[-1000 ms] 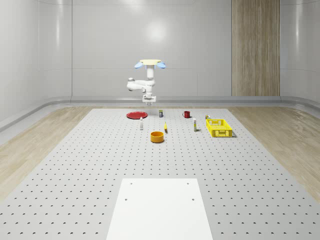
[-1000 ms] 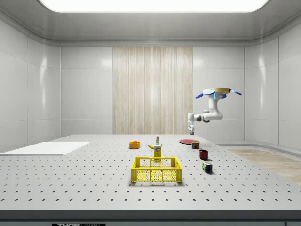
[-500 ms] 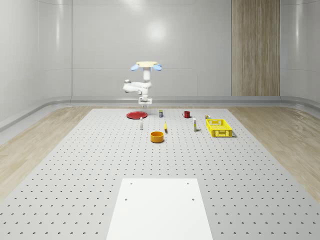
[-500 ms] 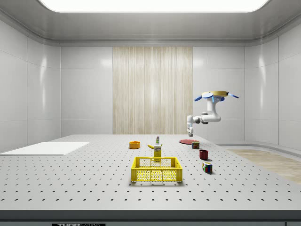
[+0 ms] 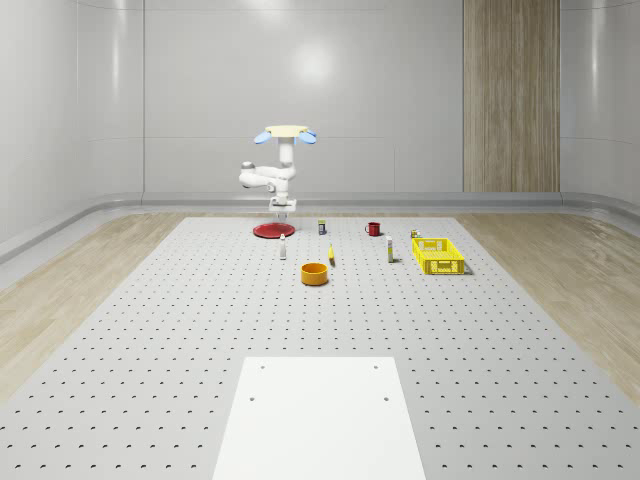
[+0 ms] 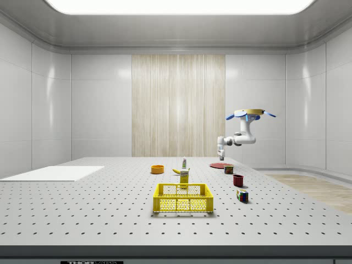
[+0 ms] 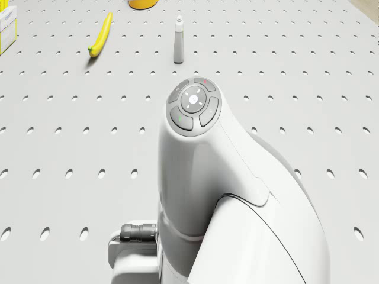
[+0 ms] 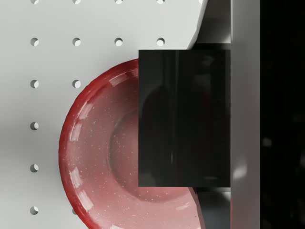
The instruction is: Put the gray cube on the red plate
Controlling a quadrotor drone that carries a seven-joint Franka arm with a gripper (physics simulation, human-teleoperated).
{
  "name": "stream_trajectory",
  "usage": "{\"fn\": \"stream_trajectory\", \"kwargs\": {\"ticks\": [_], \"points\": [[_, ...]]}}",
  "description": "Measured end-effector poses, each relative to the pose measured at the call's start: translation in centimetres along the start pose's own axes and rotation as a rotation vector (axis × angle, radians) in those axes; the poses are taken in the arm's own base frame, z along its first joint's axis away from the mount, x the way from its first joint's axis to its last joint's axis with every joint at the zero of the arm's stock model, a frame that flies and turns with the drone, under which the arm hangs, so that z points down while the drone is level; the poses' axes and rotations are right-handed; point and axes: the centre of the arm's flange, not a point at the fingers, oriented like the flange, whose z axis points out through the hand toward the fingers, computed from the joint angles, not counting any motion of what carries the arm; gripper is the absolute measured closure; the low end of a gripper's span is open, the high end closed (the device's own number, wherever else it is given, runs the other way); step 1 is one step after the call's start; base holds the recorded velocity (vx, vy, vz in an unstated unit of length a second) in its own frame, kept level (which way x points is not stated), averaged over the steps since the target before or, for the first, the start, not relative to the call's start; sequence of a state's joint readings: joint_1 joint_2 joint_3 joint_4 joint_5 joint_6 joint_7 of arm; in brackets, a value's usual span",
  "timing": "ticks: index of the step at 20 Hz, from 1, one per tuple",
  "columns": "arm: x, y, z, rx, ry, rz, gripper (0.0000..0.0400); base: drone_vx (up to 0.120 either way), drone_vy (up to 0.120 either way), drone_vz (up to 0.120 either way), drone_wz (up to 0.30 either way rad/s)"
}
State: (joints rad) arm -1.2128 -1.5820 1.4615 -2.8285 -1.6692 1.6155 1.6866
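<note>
The red plate [image 5: 268, 231] lies at the far end of the perforated table, seen also in the side view [image 6: 217, 164]. The drone [image 5: 285, 132] hovers above it, arm hanging down. My gripper [image 5: 282, 205] hangs a little above the plate, also visible from the side [image 6: 220, 156]. In the wrist view a dark gray cube [image 8: 183, 114] sits against one finger [image 8: 245, 119], held shut, directly over the glossy red plate [image 8: 93, 148]. The cube covers part of the plate's middle.
Nearer on the table stand a small bottle [image 5: 283, 249], a banana [image 5: 331, 258], an orange bowl [image 5: 315, 273], a can [image 5: 321, 227], a red mug [image 5: 373, 229] and a yellow basket [image 5: 438, 255]. A white mat [image 5: 320, 415] lies at the near edge.
The drone, arm and gripper have shifted toward the whole-scene view's left and dropped slightly, so the gripper with the cube now hangs over the red plate.
</note>
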Motion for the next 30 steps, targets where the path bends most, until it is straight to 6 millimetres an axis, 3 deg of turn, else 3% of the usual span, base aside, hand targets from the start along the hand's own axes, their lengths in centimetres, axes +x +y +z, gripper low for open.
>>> {"fn": "stream_trajectory", "kwargs": {"ticks": [10, 13, 28, 30], "points": [[0.0, 0.0, 0.0, 0.000, 0.000, 0.000, 0.0150, -0.040, -0.120, 0.000, 0.000], [0.0, 0.0, 0.3, 0.000, 0.000, 0.000, 0.0150, 0.000, -0.013, 0.000, 0.000], [0.0, 0.0, 6.4, 0.000, 0.000, 0.000, 0.0150, 0.000, 0.000, 0.000, 0.000], [0.0, 0.0, 6.9, 0.000, 0.000, 0.000, 0.0099, 0.000, 0.000, 0.000, 0.000]]}}
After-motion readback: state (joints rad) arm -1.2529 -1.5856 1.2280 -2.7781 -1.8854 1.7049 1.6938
